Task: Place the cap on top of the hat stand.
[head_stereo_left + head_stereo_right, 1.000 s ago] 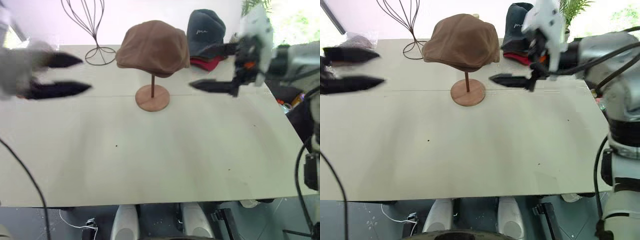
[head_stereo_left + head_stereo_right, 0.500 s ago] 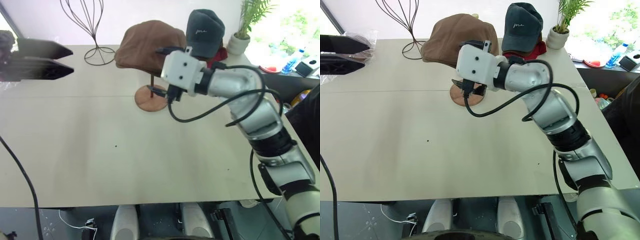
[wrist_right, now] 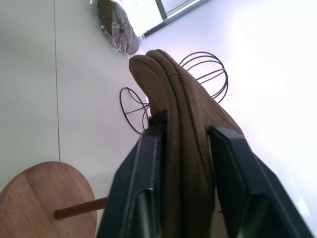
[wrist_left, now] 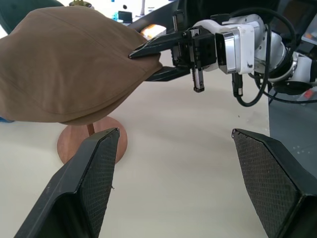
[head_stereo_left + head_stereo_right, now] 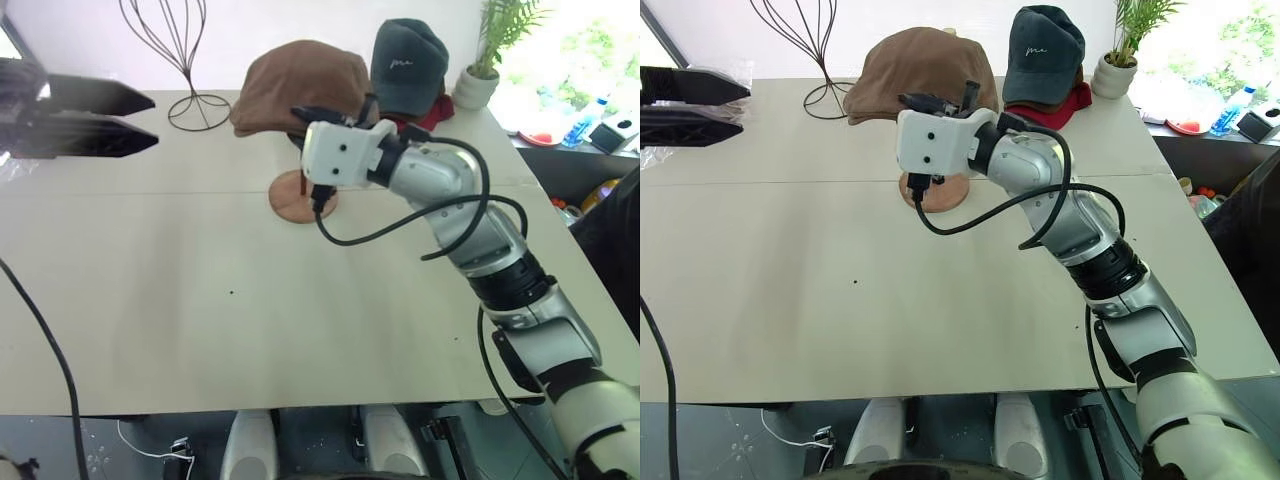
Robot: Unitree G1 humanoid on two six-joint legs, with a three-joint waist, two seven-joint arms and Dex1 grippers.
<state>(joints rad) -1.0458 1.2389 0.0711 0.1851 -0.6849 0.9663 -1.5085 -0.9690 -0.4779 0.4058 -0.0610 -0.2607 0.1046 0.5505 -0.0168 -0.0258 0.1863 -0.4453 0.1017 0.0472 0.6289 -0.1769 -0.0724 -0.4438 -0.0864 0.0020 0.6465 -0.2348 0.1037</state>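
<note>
The brown cap (image 5: 300,82) sits draped over the top of the wooden hat stand, whose pole and round base (image 5: 952,193) show under it. My right gripper (image 4: 141,67) reaches in from the cap's right side. One finger lies over the rim and one under it, shut on the fabric. In the right wrist view the cap (image 3: 184,111) is pinched between the two fingers (image 3: 143,168). My left gripper (image 5: 152,120) hovers open at the far left of the table, well apart from the stand, pointing toward it.
A black wire head-shaped stand (image 5: 182,50) stands behind and left of the cap. A dark grey baseball cap (image 5: 408,62) rests on a red cap (image 5: 432,112) at the back right, beside a potted plant (image 5: 487,72). A plastic bag (image 5: 722,75) lies at the far left.
My right arm swung left to the cap, rolled its wrist, and its jaws closed from wide open onto the cap's rim. The left gripper barely moved. The cap stayed on the stand.
</note>
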